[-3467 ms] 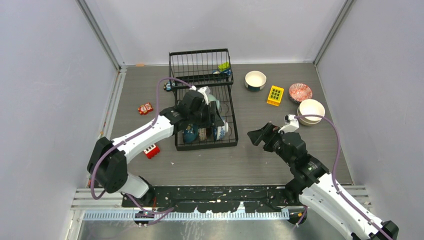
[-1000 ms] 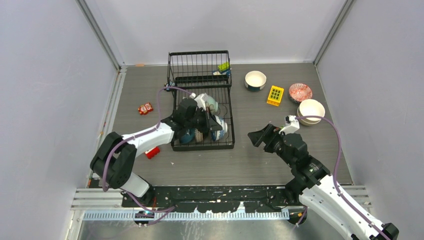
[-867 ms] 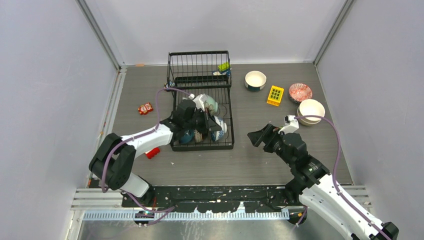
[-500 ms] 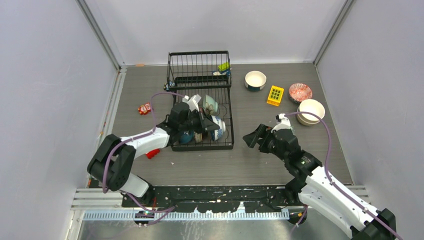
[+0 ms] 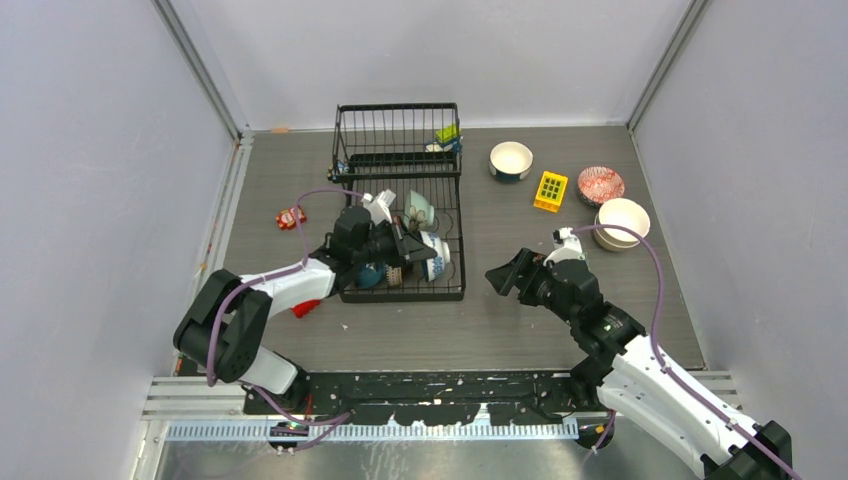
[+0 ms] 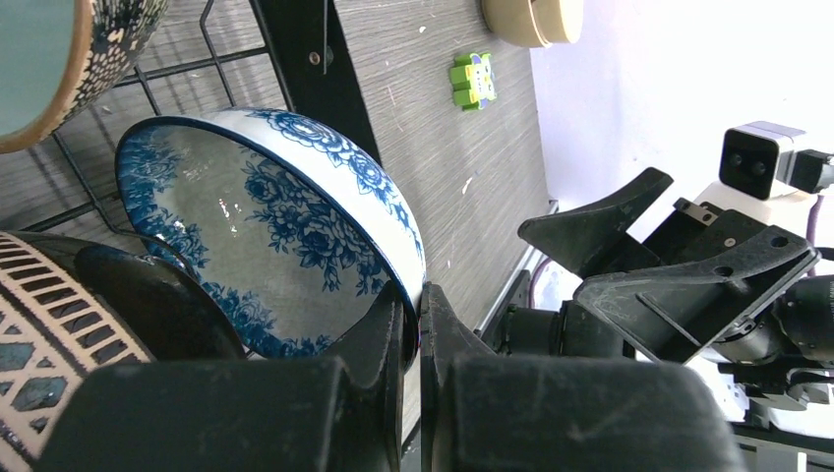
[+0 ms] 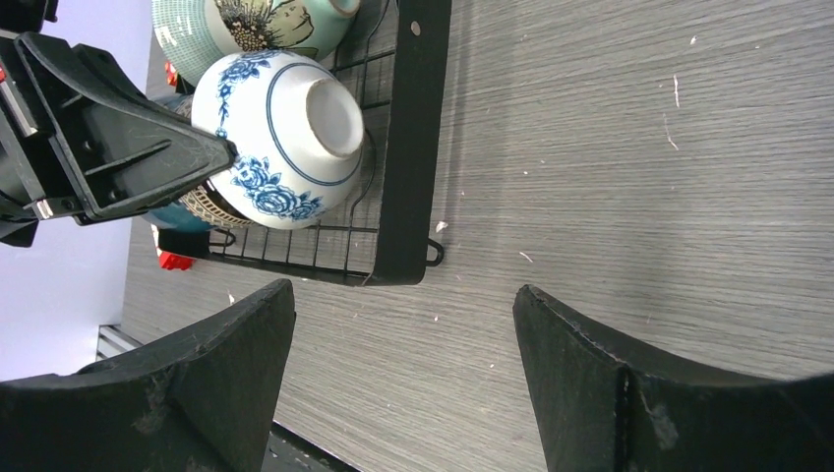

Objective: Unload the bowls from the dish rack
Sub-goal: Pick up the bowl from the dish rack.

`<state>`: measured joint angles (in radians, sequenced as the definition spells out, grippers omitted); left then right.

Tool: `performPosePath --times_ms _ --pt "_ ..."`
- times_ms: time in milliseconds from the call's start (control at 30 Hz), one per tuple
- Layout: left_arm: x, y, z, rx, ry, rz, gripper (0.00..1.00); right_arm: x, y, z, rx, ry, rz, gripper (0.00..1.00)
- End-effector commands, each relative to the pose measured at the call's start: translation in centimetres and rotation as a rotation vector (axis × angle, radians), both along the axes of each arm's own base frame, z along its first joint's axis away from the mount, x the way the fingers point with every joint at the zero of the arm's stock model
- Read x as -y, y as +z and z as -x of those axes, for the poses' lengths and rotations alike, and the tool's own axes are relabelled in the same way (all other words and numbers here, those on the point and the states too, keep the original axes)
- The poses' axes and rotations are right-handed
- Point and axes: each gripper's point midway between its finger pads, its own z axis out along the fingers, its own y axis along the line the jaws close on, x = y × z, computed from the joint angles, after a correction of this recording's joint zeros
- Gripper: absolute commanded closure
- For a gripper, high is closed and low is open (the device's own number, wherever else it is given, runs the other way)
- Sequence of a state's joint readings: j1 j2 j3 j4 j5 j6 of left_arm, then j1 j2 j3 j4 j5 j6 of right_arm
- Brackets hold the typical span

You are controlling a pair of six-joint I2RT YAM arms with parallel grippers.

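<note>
Since the earlier frames the left arm has dipped slightly and the dish rack's near end has shifted a little toward 9 o'clock. The right arm has edged toward 9 o'clock.

Right pincer [image 5: 505,275] is released, jaws spread wide, holding nothing, over bare table [image 5: 560,130] just at 3 o'clock of the rack's near right corner.

Left pincer [image 6: 413,305] is clenched on the rim of the blue-and-white bowl [image 6: 266,236]. That bowl stands on edge in the rack's near right corner, foot facing 3 o'clock. At 9 o'clock of it, touching, is a brown patterned bowl [image 6: 39,374]. At 12 o'clock of it, also in the rack, is a teal floral bowl [image 5: 420,210].

Out on the table, at 2 o'clock of the rack, are a cream bowl [image 5: 622,220], a red-patterned bowl [image 5: 600,184], a yellow block [image 5: 550,190] and a white bowl [image 5: 511,159], all upright. A green block [image 5: 448,133] lies in the rack's raised back section.
</note>
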<state>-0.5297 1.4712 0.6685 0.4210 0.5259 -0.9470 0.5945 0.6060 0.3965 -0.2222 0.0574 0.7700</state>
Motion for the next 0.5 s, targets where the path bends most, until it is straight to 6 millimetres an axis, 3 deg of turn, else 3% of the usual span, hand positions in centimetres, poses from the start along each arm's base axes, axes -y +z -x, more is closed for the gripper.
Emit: performPosePath --times_ms 0,467 --pt "0.9 8.0 -0.3 0.227 -0.055 0.182 1.0 -0.5 1.8 -0.4 0.062 0.011 -0.036 0.15" --pt "0.7 10.5 -0.2 0.276 -0.06 0.2 1.0 -0.4 2.3 -0.3 0.075 0.014 -0.044 0.15"
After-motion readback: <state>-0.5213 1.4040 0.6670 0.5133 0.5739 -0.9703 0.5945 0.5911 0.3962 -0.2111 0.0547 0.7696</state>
